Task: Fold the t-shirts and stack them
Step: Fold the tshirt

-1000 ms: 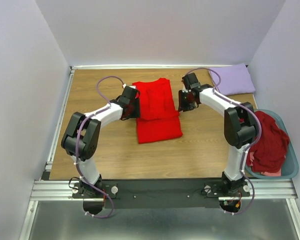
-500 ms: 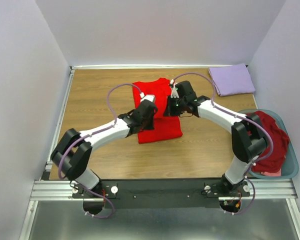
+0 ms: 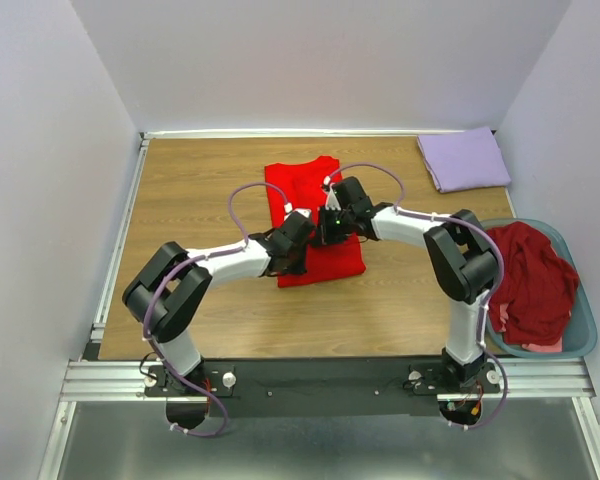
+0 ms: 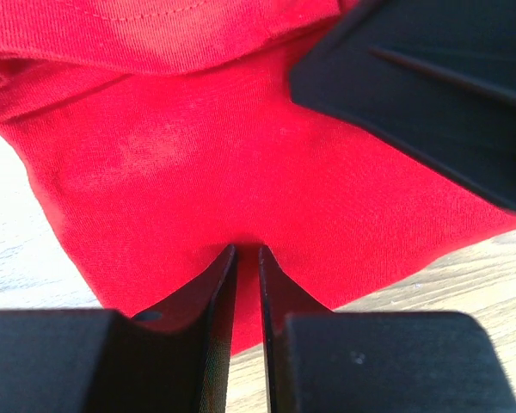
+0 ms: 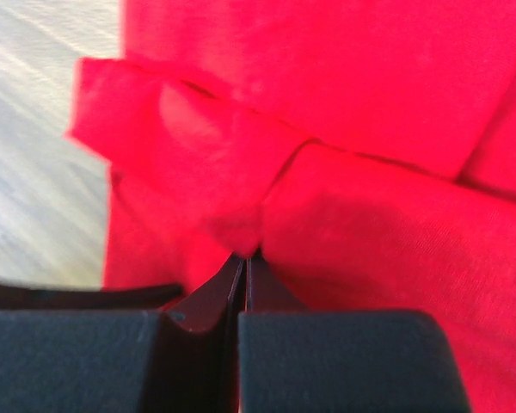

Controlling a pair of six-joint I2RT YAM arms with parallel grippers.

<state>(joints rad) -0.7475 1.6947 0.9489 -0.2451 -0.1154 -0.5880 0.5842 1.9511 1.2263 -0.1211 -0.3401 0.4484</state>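
A bright red t-shirt (image 3: pixel 300 180) lies lengthwise on the middle of the wooden table (image 3: pixel 190 190). My left gripper (image 3: pixel 302 248) and right gripper (image 3: pixel 329 226) meet over its near half, almost touching. In the left wrist view the left gripper (image 4: pixel 248 248) is nearly closed, tips against the red cloth (image 4: pixel 198 155), with the right gripper's black body (image 4: pixel 430 95) just ahead. In the right wrist view the right gripper (image 5: pixel 245 254) is shut on a bunched fold of red cloth (image 5: pixel 370 129). A folded lavender t-shirt (image 3: pixel 465 160) lies at the far right. Maroon t-shirts (image 3: pixel 530 280) fill the basket.
A teal-blue basket (image 3: pixel 578 345) stands at the table's right edge beside the right arm. Purple cables loop over both arms above the red shirt. Walls close in the table at the back and sides.
Both grippers moved from the red shirt's left and right edges inward and nearer, meeting over its middle. The shirt's upper part looks about as wide as before.
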